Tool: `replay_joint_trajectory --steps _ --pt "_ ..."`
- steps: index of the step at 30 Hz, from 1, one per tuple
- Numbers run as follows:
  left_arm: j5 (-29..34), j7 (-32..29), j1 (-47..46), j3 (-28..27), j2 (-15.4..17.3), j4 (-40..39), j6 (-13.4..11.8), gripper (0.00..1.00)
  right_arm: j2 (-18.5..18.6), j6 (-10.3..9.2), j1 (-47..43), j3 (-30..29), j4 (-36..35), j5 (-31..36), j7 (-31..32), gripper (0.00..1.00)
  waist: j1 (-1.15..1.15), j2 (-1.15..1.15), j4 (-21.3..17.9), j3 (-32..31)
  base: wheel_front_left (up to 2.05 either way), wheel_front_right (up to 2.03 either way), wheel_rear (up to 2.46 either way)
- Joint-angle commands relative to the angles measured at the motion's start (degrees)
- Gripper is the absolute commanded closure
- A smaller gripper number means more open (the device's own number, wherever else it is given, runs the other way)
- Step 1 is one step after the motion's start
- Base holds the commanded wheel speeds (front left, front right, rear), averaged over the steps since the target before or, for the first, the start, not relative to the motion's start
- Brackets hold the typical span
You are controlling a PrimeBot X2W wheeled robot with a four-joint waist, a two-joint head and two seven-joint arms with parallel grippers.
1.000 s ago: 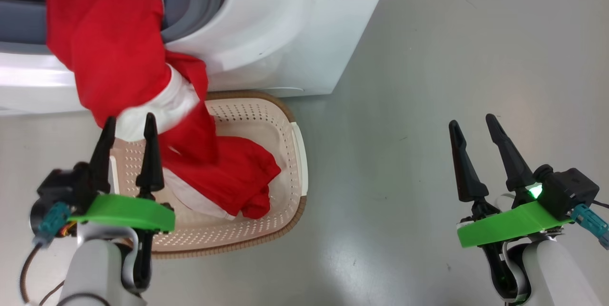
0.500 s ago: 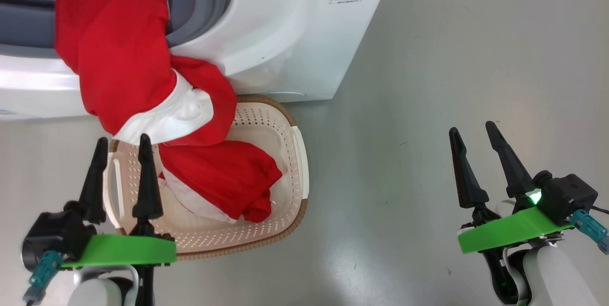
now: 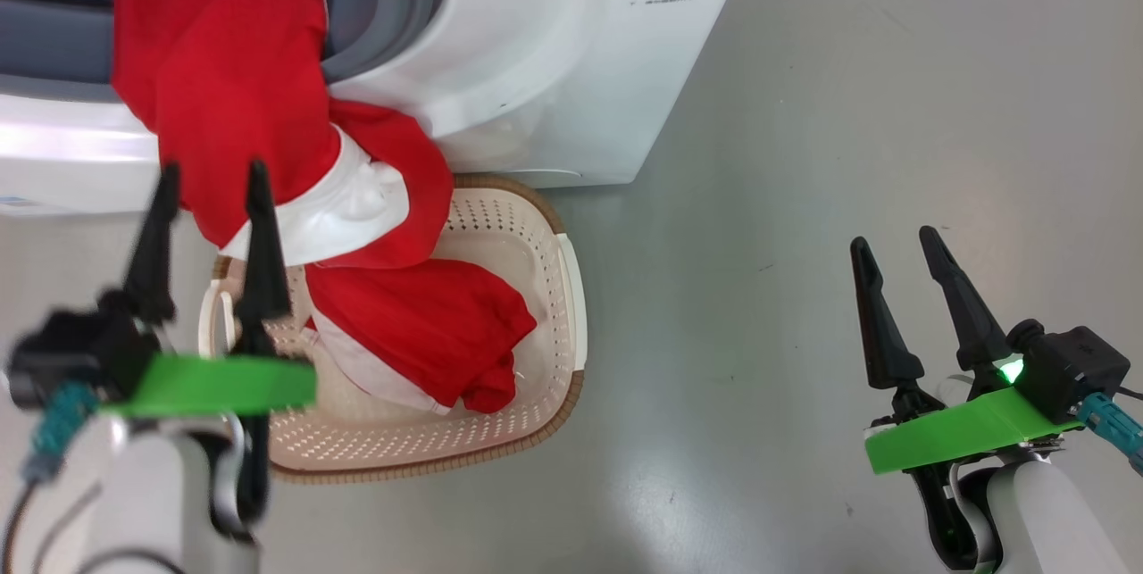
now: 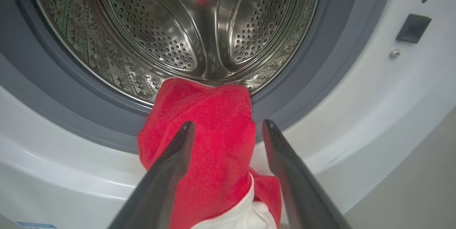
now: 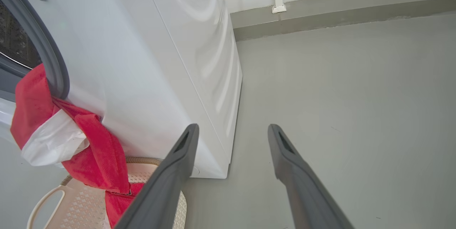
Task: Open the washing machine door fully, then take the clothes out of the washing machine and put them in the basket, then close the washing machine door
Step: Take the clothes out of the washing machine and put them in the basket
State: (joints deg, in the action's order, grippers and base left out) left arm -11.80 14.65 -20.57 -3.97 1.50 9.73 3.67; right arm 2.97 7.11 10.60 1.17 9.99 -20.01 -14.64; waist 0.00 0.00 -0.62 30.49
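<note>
The washing machine (image 3: 536,65) stands open at the top left; its door is out of view. Red clothes (image 3: 223,65) with a white panel hang out of the drum over the grey ring, down into the basket (image 3: 527,235), where more red and white cloth (image 3: 420,324) lies heaped. My left gripper (image 3: 212,172) is open, its fingertips in front of the hanging cloth and holding nothing. In the left wrist view the clothes (image 4: 213,115) drape from the steel drum (image 4: 160,26) just beyond my open left gripper (image 4: 228,124). My right gripper (image 3: 893,239) is open and empty over the floor at the right.
Grey floor (image 3: 804,154) spreads to the right of the machine. In the right wrist view the machine's white side (image 5: 160,61) is on the left, with the basket (image 5: 71,204) at its foot and a low wall ledge (image 5: 320,11) at the back.
My open left gripper drew back over the basket, then rose toward the hanging cloth. The cloth's lower end has settled into the basket. The right arm has barely moved; the view shifted slightly.
</note>
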Motion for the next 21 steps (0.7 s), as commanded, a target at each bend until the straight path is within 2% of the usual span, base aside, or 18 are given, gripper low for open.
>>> replay_joint_trajectory --steps 1,9,12,13,15,21 --pt "1.5 0.35 -2.53 -2.34 1.79 -0.14 0.77 0.0 0.13 0.37 -1.25 1.4 -1.29 0.44 -0.36 0.0 0.0 0.0 0.13 0.19 0.0 0.0 0.0" --pt "4.41 0.35 -16.84 -3.3 5.05 10.75 2.49 0.0 0.05 0.37 -0.2 2.4 -1.15 0.24 -0.36 0.0 0.0 0.0 -0.72 1.33 0.0 0.0 0.0" --pt "4.52 0.35 -21.77 -2.25 6.33 18.28 2.96 0.0 0.02 0.37 -0.18 2.46 -1.06 0.01 -0.36 0.0 0.0 0.0 -1.22 1.63 0.0 0.0 0.0" --pt "4.12 0.16 -25.15 -1.55 7.11 23.73 3.2 0.0 0.0 0.37 -0.22 2.48 -1.04 -0.11 -0.36 0.0 0.0 0.0 -1.5 1.81 0.0 0.0 0.0" --pt "3.84 -0.99 -28.5 -0.71 7.95 29.21 3.38 0.0 -0.03 0.37 -0.23 2.62 -1.02 -0.17 -0.36 0.0 0.0 0.0 -1.8 2.01 0.0 0.0 0.0" --pt "4.01 -1.72 -36.42 1.65 10.31 41.01 3.62 0.0 -0.07 0.37 0.29 2.95 -1.14 -0.58 -0.36 0.0 0.0 0.0 -2.66 2.74 0.0 0.0 0.0"
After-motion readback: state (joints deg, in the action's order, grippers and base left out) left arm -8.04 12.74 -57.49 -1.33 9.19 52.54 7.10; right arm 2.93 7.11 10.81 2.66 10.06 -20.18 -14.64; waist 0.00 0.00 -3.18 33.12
